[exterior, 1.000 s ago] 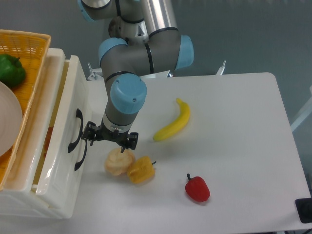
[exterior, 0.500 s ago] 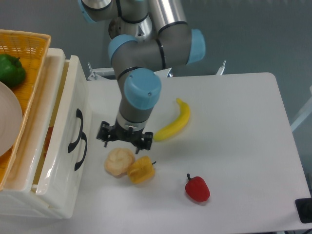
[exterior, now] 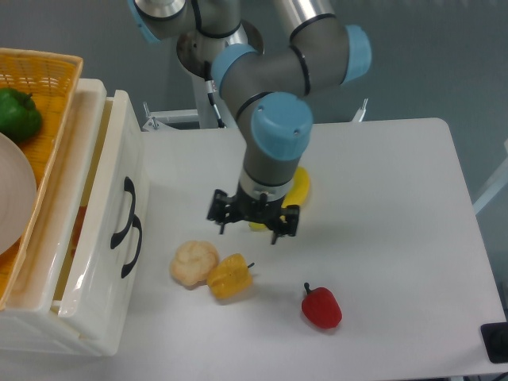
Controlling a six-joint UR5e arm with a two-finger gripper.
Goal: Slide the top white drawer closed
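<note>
Cream-white glossy plastic top drawer (exterior: 95, 230) is seen nearly shut at the left — the black two-finger gripper (exterior: 253, 219), spread and empty, is held well apart.

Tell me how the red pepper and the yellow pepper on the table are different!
The red pepper is bright red, the yellow pepper golden yellow. The red pepper lies alone near the table's front edge, while the yellow pepper touches a pale round bread roll. The yellow pepper looks a little wider and lies closer to the drawers. Both are small, have dark stems and lie on the white table.
</note>
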